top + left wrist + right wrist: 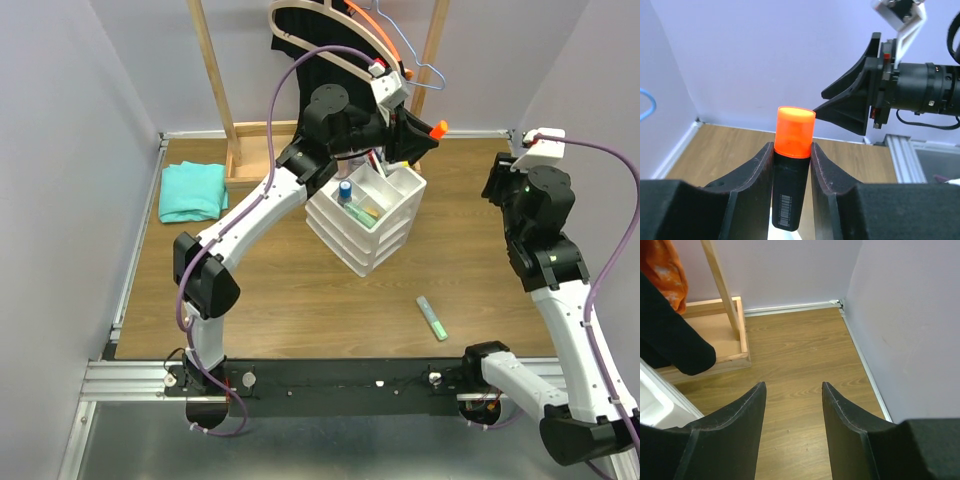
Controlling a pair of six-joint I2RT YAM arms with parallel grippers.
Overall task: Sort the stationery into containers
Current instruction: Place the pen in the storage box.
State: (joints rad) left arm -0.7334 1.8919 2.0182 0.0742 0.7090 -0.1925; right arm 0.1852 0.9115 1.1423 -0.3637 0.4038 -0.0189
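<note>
Orange highlighter is gripped by its dark body in left tool, cap out past the tips, held upper centre by the white organiser, probably for dropping into its tray; right tool is seen open and empty; green highlighter is seen on tabletop, lower right

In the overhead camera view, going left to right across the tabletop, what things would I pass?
teal folded cloth → white drawer organiser → green highlighter
</note>
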